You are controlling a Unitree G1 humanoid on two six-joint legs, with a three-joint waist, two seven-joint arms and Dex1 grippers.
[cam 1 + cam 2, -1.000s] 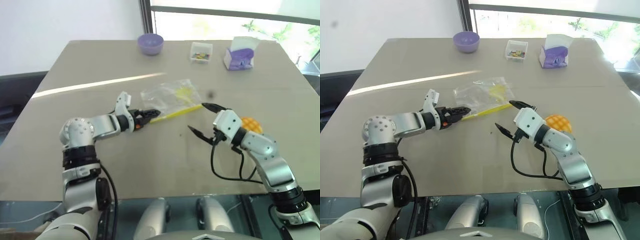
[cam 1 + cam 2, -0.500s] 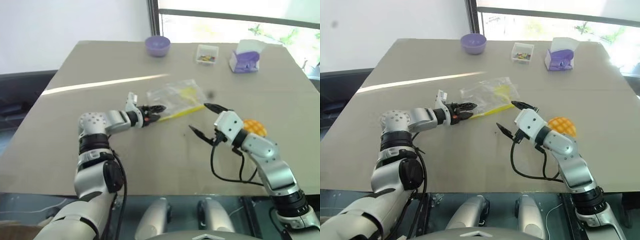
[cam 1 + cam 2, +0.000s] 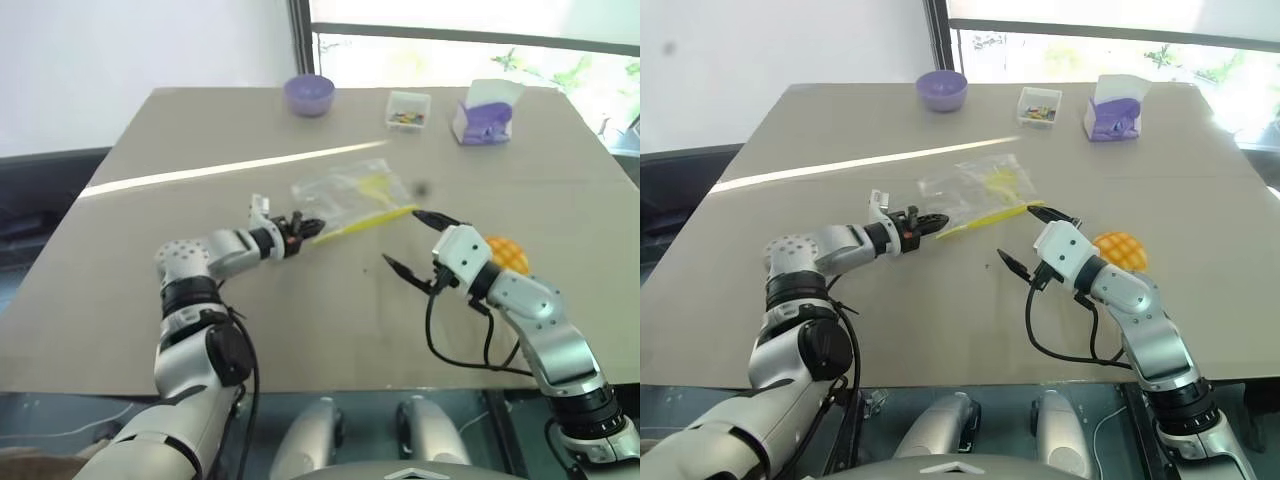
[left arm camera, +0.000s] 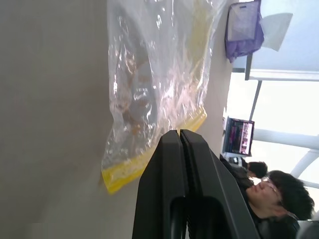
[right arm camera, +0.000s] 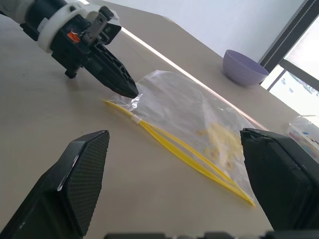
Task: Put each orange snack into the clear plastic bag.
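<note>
The clear plastic bag (image 3: pixel 350 195) lies flat on the tan table, its yellow seal strip (image 5: pixel 169 144) facing me. My left gripper (image 3: pixel 318 226) reaches in from the left and is shut on the bag's near-left corner by the seal; in the left wrist view its fingers (image 4: pixel 172 164) are pressed together over the yellow edge. The orange snack (image 3: pixel 505 253), a domed bun with a grid pattern, rests on the table at the right, partly behind my right wrist. Just right of the bag's seal, my right gripper (image 3: pixel 408 240) hovers open and holds nothing.
Along the far edge of the table (image 3: pixel 200 330) stand a purple bowl (image 3: pixel 308 94), a small clear box of colourful bits (image 3: pixel 408 110) and a purple-and-white tissue box (image 3: pixel 484 112). A person (image 4: pixel 271 191) sits beyond the table in the left wrist view.
My left gripper has rolled, edged to the bag's corner and closed from open to shut on it. The right arm has stayed put. The head camera has shifted.
</note>
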